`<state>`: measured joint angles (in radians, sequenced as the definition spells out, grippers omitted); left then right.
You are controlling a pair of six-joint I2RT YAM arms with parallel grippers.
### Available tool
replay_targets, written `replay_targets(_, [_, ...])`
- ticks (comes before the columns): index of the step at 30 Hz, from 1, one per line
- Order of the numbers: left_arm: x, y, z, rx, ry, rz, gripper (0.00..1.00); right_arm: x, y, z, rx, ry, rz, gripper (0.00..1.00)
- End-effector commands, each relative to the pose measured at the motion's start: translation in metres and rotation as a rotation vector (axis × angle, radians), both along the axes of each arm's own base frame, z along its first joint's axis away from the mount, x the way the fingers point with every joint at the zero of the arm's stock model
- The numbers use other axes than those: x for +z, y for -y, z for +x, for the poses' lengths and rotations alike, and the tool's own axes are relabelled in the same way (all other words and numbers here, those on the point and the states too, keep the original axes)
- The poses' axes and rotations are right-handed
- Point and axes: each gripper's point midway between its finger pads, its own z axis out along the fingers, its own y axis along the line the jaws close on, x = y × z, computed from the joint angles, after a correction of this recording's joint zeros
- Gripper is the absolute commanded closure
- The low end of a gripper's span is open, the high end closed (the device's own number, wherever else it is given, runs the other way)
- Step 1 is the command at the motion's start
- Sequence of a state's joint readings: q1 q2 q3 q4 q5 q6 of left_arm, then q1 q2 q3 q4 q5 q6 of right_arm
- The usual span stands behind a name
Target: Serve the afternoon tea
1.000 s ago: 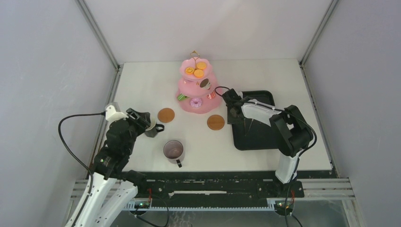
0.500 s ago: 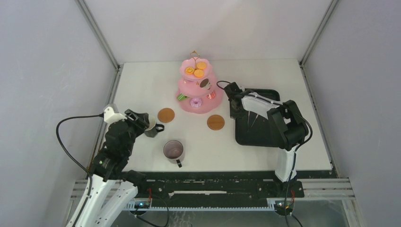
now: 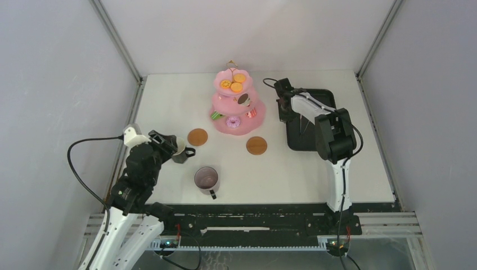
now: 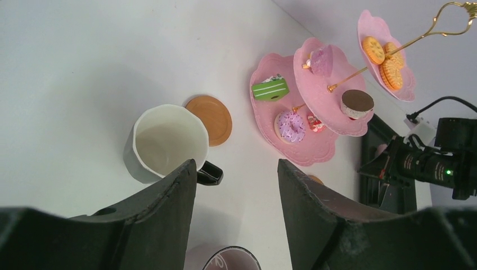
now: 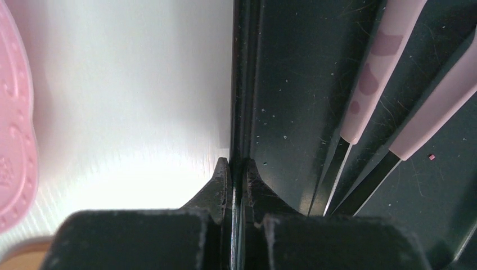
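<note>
Afternoon tea set, partly laid. Cake stand [image 3: 237,107], pink, 3 tiers, at the back centre of the table [image 3: 169,101], pastries [image 3: 232,121] on every tier. 2 bare coasters in front of it: a coaster [image 3: 197,136] to the left, a second coaster [image 3: 256,145] to the right. A mug [image 3: 181,152] sits just beside the left coaster, not on it; a second mug [image 3: 206,179] stands nearer the arms, apart from both. Left gripper [image 4: 235,167] hangs over the first mug, fingers part open and empty, apparently lined up to carry it to its coaster. Right gripper [image 5: 236,169] has its fingers pressed together on the thin left rim of the tray [image 3: 298,139], right of the stand; likely purpose, shifting the tray and the tongs [image 5: 371,73] lying in it clear of the serving area. Not determinable: whether the tray is lifted or flat; the tongs' tips, hidden under the gripper body. Left wrist view cuts off the second mug at its bottom edge and hides most of the second coaster behind a finger; right wrist view shows only a sliver of the stand.
</note>
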<state>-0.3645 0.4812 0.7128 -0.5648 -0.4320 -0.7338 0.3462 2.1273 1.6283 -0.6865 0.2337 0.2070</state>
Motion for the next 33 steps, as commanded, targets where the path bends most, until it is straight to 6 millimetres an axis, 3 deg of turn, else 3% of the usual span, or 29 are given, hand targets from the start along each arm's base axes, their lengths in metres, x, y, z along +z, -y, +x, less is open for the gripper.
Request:
replay_targets(1, [0.019,-0.001,0.005,0.023,0.040,-0.013,0.40,0.021,-0.014,0.050,0.096,0.116,0.054,1.00])
replay_targets(12, [0.023,0.001,0.022,0.041,0.019,0.003,0.40,0.039,-0.006,0.126,0.119,0.212,0.055,1.00])
replay_targets(22, [0.020,0.005,0.030,0.044,-0.005,0.003,0.40,0.051,0.009,0.159,0.080,0.271,0.101,1.00])
replay_targets(24, [0.019,0.005,0.030,0.044,-0.006,-0.001,0.40,0.055,0.011,0.159,0.064,0.277,0.112,0.86])
replay_targets(25, [0.020,0.005,0.031,0.045,-0.004,-0.002,0.40,0.057,0.012,0.159,0.052,0.280,0.111,0.73])
replay_targets(27, [0.021,0.006,0.030,0.041,-0.004,-0.001,0.40,0.061,0.013,0.157,0.033,0.285,0.116,0.61])
replay_targets(33, [0.026,0.005,0.027,0.036,0.002,-0.003,0.39,0.092,0.015,0.151,-0.024,0.337,0.168,0.51])
